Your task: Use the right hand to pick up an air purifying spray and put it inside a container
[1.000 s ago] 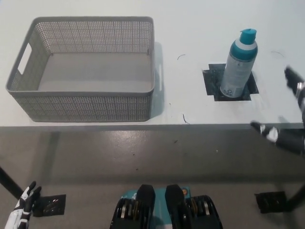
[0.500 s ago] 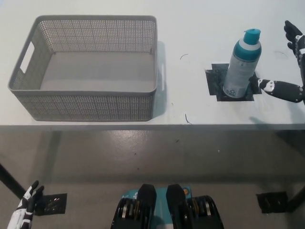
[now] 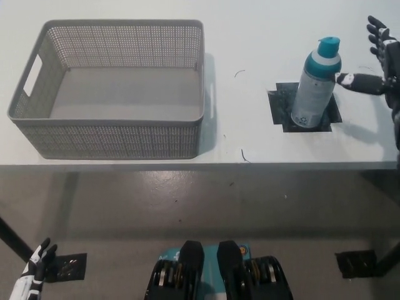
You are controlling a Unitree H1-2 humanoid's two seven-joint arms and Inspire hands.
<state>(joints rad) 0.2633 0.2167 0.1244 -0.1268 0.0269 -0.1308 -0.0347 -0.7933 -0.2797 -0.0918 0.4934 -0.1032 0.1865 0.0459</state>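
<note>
**Right hand closes in on the spray**

A white table [image 3: 262, 25] fills the upper half of the view, with grey floor [image 3: 187, 206] below its near edge. At 10 o'clock sits the grey mesh basket [image 3: 112, 134], empty. At 2 o'clock the spray [image 3: 315, 84] stands upright on a dark square mat [image 3: 278, 115], its long axis vertical and teal cap on top.

The black right hand [image 3: 380, 69] hangs at 3 o'clock, released with its fingers [image 3: 377, 34] spread, one digit reaching toward the can's upper body, just beside it and not clearly touching. The can lies at 9 o'clock from this hand, so the grasp calls for a short sideways reach. The right hand is far nearer than the left.

Against half a second ago, the right hand has moved forward over the table at about the same height; the can has stayed put.

The white left hand [image 3: 34, 272] rests at 7 o'clock, at about table-top height in front of the table, open.
</note>
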